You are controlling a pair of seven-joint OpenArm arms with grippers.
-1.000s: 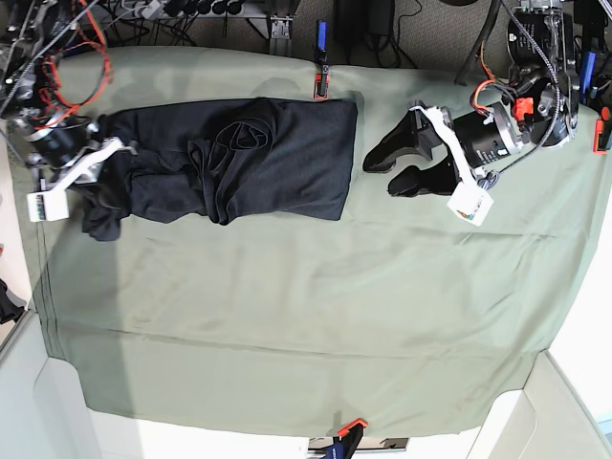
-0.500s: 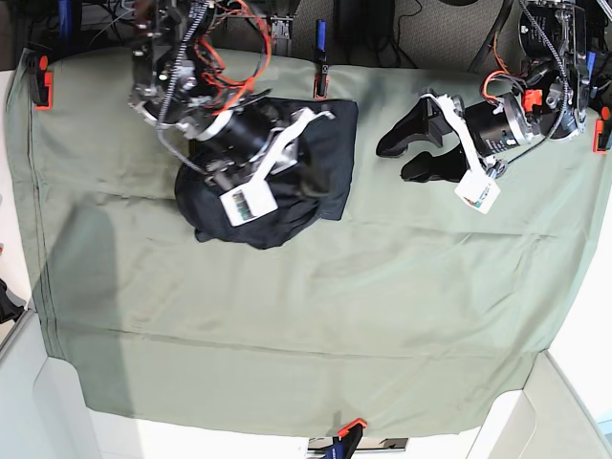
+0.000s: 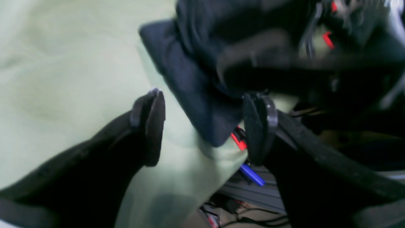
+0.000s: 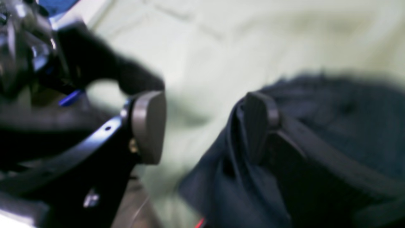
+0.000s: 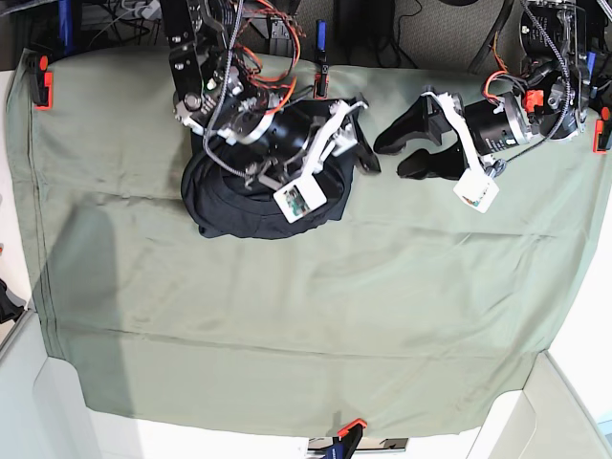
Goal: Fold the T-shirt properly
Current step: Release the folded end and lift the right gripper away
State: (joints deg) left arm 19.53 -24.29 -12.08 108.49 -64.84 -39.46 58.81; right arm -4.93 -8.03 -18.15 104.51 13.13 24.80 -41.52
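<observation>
The dark T-shirt (image 5: pixel 239 196) lies bunched in a rounded heap at the back middle of the green cloth, partly hidden under my right arm. My right gripper (image 5: pixel 361 139) hovers over the heap's right edge, and its jaws stand wide apart. In the right wrist view, this open gripper (image 4: pixel 204 126) has dark fabric (image 4: pixel 332 120) draped beside its right finger (image 4: pixel 259 123). My left gripper (image 5: pixel 390 161) is open just right of the shirt, holding nothing. In the left wrist view, a shirt corner (image 3: pixel 190 82) lies beyond my left gripper's (image 3: pixel 205 129) fingertips.
An olive-green cloth (image 5: pixel 287 316) covers the table. Orange-and-black clamps pin it at the back middle (image 5: pixel 320 84), back left (image 5: pixel 40 81), right edge (image 5: pixel 602 129) and front (image 5: pixel 349 428). Both arms crowd the back middle, their fingers close together.
My right arm swept from the far left to the back middle, carrying the shirt's left part over onto its body. Its jaws have gone from shut to open. The left arm barely moved.
</observation>
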